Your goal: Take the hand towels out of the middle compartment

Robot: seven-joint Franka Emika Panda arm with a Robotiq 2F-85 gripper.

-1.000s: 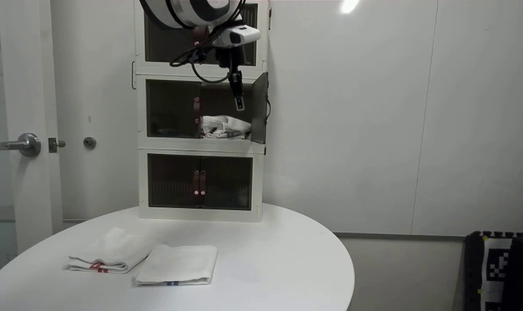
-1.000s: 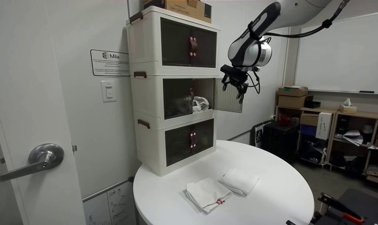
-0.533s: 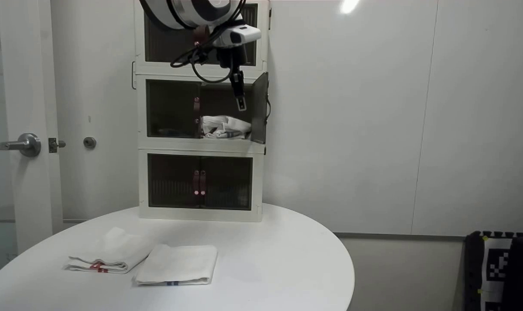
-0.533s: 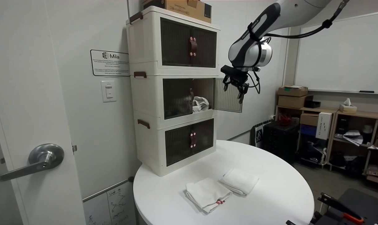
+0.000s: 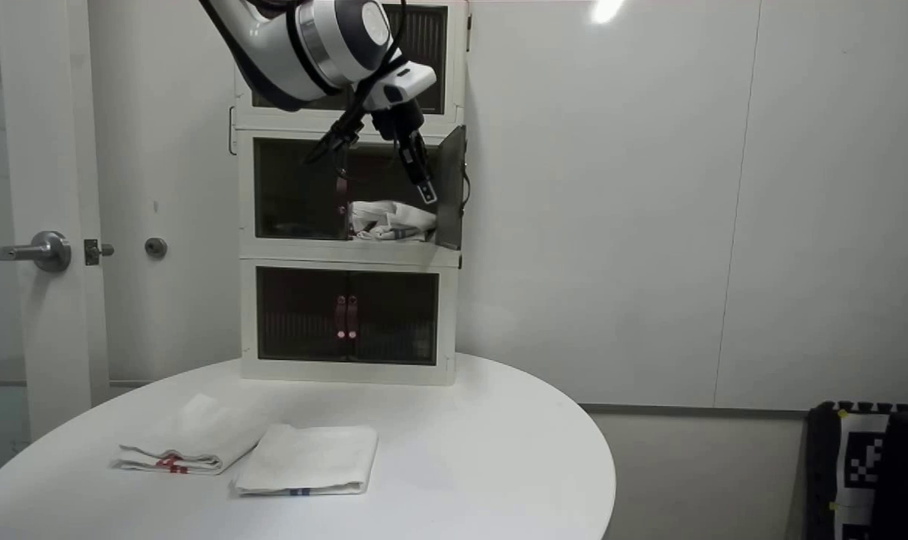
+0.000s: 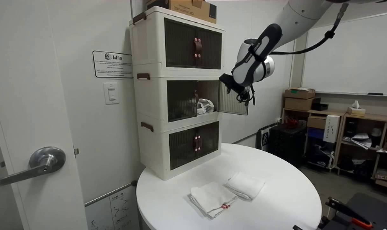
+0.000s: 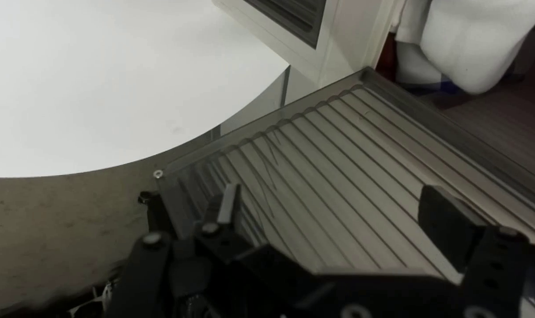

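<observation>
Two fingers (image 7: 446, 227) spread and empty, the end effector (image 7: 333, 207) could snag the open ribbed door (image 7: 338, 165) if it sweeps low toward the stowed hand towels (image 5: 390, 217).

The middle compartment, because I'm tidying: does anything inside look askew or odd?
Slightly: the white towel bundle inside looks rumpled, whereas the blue-striped towel on the table lies folded. Behind the shut door, I can't tell.
</observation>
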